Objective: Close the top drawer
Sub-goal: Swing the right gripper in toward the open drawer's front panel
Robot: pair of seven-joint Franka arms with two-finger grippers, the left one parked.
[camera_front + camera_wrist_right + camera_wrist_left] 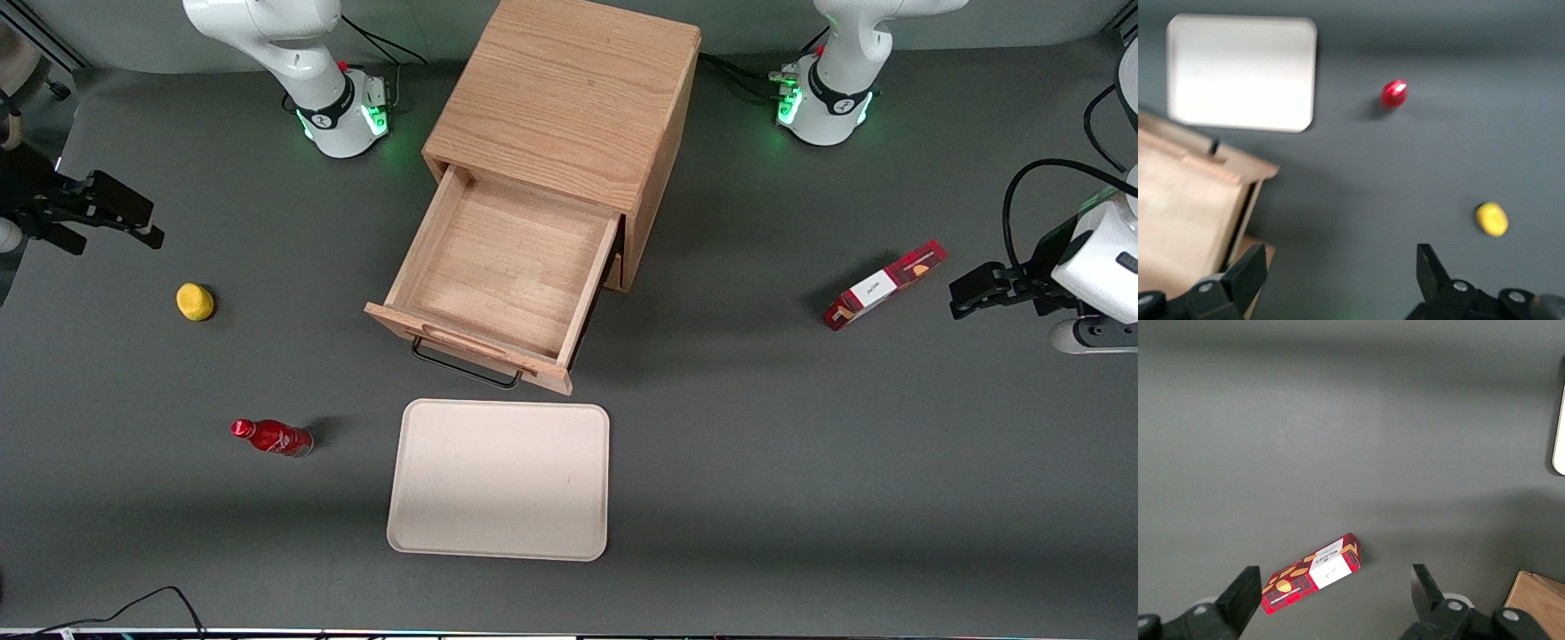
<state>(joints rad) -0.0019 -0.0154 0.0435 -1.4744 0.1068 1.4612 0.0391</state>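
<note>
Well apart from the top drawer, gripper jaws (spread) hover.

even overhead light, soft shadows; right wrist view blurred, the others sharp.

The right wrist view is blurring, so the small red bottle and the round yellow fruit-like object are showing no detail. The light oak wooden top drawer is running off that picture's edge. The black two-finger pincer is sitting near the front view's edge, its arm mostly cut off. The lower drawer is lying almost wholly hidden beneath the open one.
</note>
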